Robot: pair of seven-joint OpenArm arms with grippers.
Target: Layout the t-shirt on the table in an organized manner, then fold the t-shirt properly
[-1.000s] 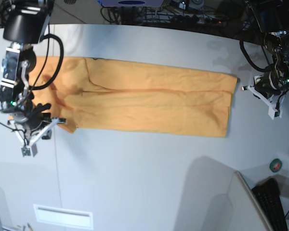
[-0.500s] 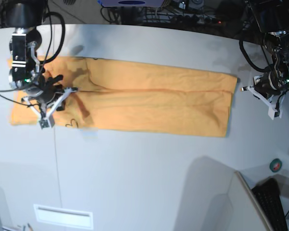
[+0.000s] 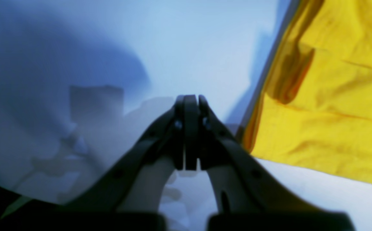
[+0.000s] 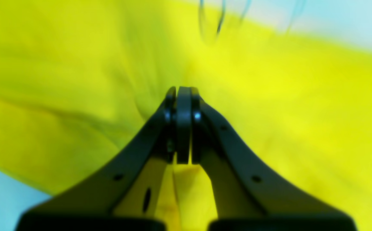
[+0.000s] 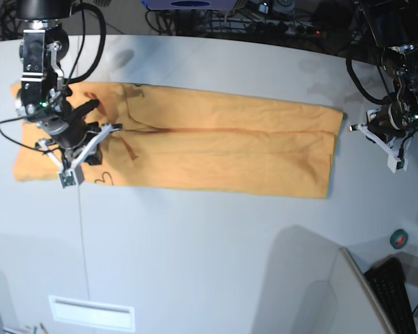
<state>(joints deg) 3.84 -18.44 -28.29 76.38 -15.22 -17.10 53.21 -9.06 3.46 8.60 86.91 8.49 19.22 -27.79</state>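
Lettering (image 4: 219,19) on t-shirt (image 4: 301,96) under right pincer (image 4: 183,128).

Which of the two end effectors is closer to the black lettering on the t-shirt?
The right end effector hangs over the t-shirt just above the lettering. The left end effector sits off the far end.

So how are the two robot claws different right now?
The right gripper hangs over the t-shirt; the left gripper sits beside it, over bare table. In its wrist view the right gripper has yellow cloth all around, while the left gripper sees mostly table. Both are pinched shut and hold nothing.
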